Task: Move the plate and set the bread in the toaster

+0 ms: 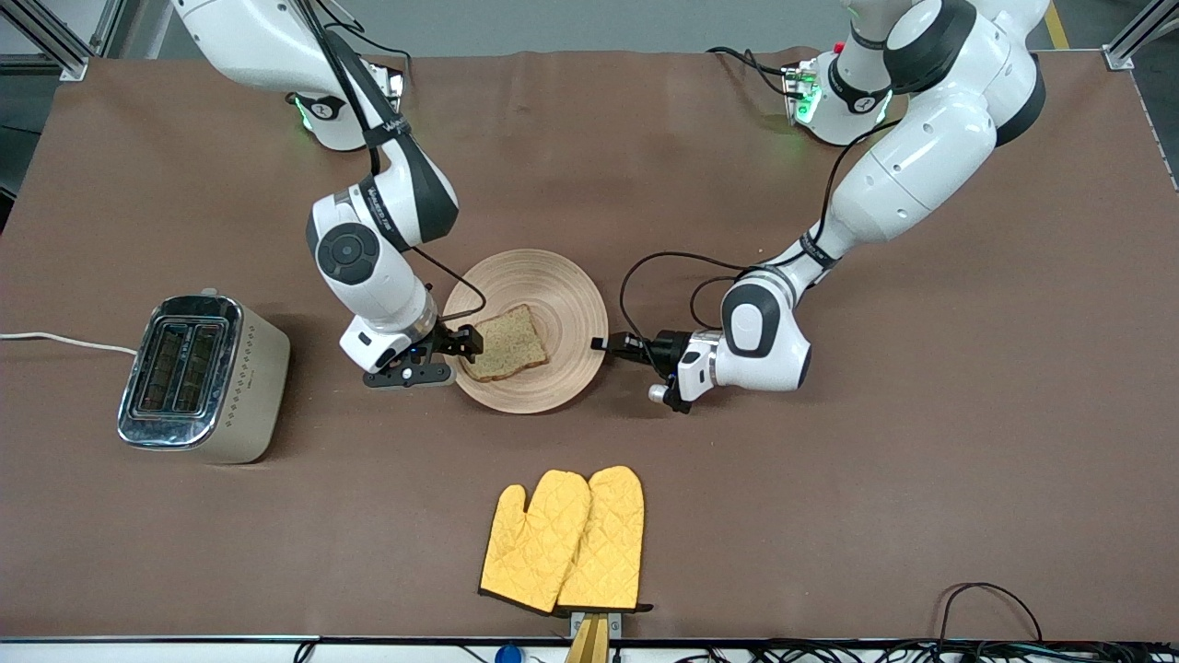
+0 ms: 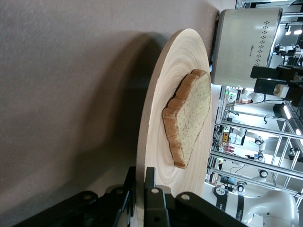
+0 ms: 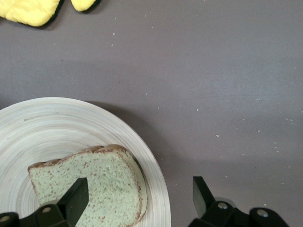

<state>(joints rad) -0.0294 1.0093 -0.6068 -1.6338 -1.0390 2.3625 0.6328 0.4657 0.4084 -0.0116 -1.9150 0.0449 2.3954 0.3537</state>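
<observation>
Brown-covered desk [image 1: 829, 516] all around, with the plate [image 1: 562, 295] dead center and the bread [image 1: 507, 343] lying on it. Left tool [image 1: 603, 344] is clamped shut on the plate's rim at 3 o'clock. Right tool [image 1: 440, 354] hangs wide open at 9 o'clock, one finger over the bread, gripping nothing. Toaster [image 1: 204, 378] sits off toward the right arm's end, yellow mitts [image 1: 564, 543] at the plate's 6 o'clock.

Tan plate [image 1: 562, 295] with concentric ring grooves; brown speckled bread [image 1: 508, 344], darker crust; cream-beige toaster [image 1: 247, 391], chrome top, diamond-mark pattern; 2 yellow quilted oven mitts [image 1: 564, 539], black-edged; brown table [image 1: 829, 516].
</observation>
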